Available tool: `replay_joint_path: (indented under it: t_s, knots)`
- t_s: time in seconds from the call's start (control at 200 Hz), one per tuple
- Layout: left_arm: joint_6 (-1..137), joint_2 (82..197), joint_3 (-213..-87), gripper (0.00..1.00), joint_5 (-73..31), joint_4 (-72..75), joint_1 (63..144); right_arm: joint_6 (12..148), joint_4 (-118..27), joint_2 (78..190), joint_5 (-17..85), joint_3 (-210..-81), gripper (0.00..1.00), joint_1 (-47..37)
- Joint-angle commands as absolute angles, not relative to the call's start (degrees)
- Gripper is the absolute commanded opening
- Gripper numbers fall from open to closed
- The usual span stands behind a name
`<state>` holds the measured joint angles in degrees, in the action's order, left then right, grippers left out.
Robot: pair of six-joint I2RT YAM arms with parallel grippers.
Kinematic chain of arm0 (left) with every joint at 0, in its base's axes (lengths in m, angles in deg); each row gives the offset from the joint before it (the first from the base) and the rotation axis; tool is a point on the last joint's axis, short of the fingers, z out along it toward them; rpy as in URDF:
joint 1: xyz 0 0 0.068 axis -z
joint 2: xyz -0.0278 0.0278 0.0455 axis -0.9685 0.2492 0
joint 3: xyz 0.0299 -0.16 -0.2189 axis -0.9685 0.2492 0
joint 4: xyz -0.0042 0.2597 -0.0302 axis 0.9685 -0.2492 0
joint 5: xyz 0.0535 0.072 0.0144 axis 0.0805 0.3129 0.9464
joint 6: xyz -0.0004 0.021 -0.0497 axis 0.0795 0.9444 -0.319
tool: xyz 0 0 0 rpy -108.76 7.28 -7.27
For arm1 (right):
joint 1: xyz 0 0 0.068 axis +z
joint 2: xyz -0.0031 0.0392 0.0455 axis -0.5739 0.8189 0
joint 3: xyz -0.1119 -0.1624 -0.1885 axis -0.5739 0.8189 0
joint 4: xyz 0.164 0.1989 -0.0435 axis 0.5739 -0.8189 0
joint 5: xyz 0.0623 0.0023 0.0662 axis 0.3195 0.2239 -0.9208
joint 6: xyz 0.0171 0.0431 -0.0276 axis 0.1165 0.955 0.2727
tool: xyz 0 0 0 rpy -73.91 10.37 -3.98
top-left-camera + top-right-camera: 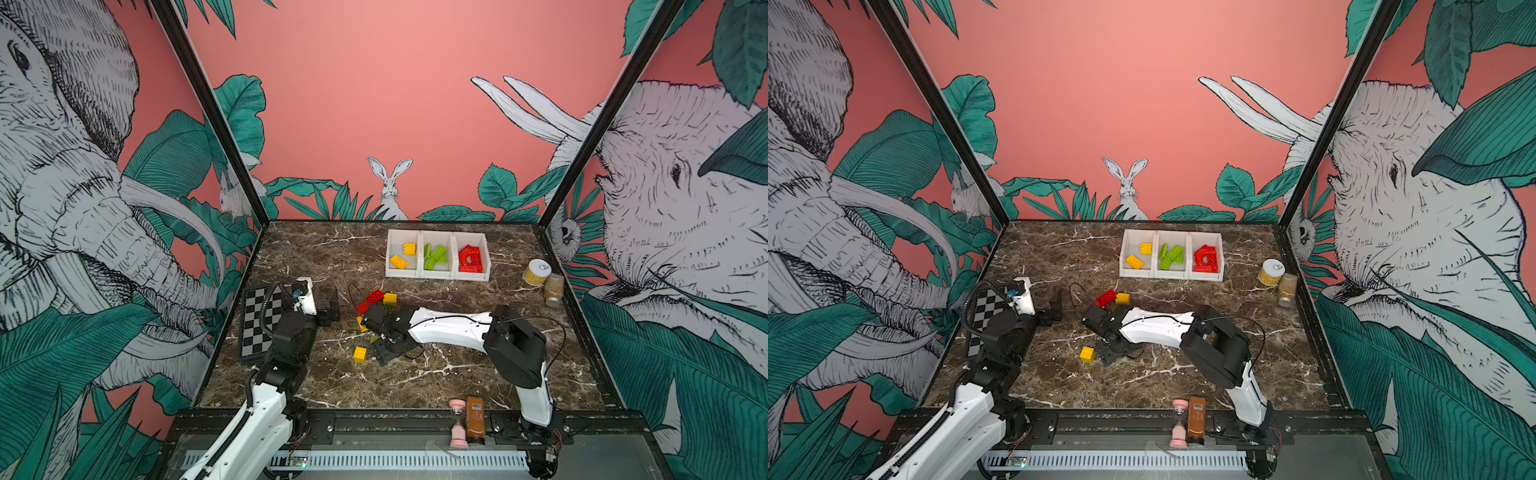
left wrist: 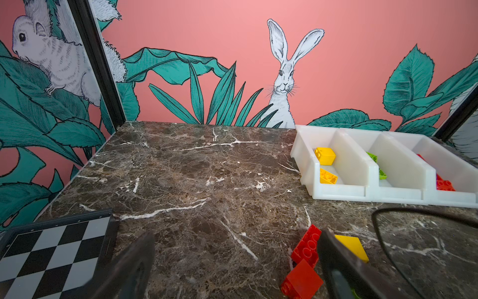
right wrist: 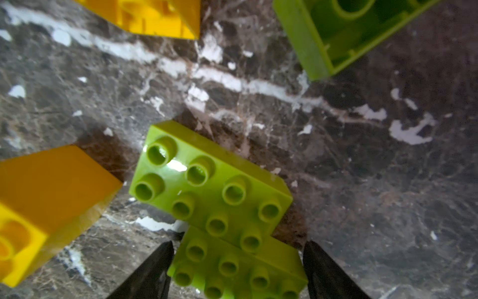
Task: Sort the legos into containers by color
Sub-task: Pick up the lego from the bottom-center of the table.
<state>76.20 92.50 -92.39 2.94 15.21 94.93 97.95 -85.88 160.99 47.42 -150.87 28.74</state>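
Observation:
My right gripper (image 3: 236, 248) reaches down into the loose legos at mid-table, its fingers against both sides of a lime green lego (image 3: 240, 269) lying on the marble. A second green lego (image 3: 207, 181) abuts it, with yellow ones (image 3: 46, 196) beside them. In both top views the right arm hides this spot. Red (image 1: 374, 296) and yellow (image 1: 390, 298) legos lie just beyond, and one yellow (image 1: 360, 354) lies nearer. My left gripper (image 2: 236, 240) hangs open and empty to the left (image 1: 331, 305). The white containers (image 1: 436, 275) at the back hold yellow, green and red legos, one colour each.
A chessboard (image 1: 257, 324) lies along the left wall under the left arm. A round jar (image 1: 536, 272) and a glass jar (image 1: 553, 289) stand at the right edge. A pink hourglass (image 1: 458, 424) and a brown bottle (image 1: 476, 419) sit on the front rail.

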Motion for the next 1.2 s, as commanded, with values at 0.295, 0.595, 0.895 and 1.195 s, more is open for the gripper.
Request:
replay_joint_path:
  t_s: [0.295,0.595,0.895,1.195]
  knots:
    - [76.01,92.33,-92.35,0.99,3.37,15.61,95.06,98.76,-86.00,159.96,48.31,-148.30,0.83,28.84]
    - [76.00,92.33,-92.30,0.99,3.44,15.54,95.04,99.15,-85.70,157.24,49.78,-146.61,0.73,28.24]
    - [76.08,92.24,-92.35,0.99,3.37,15.59,95.05,95.60,-86.12,150.60,51.00,-144.83,0.66,23.11]
    - [76.09,92.65,-92.31,0.99,3.38,15.69,95.12,84.43,-86.71,145.64,52.96,-148.04,0.63,9.97]
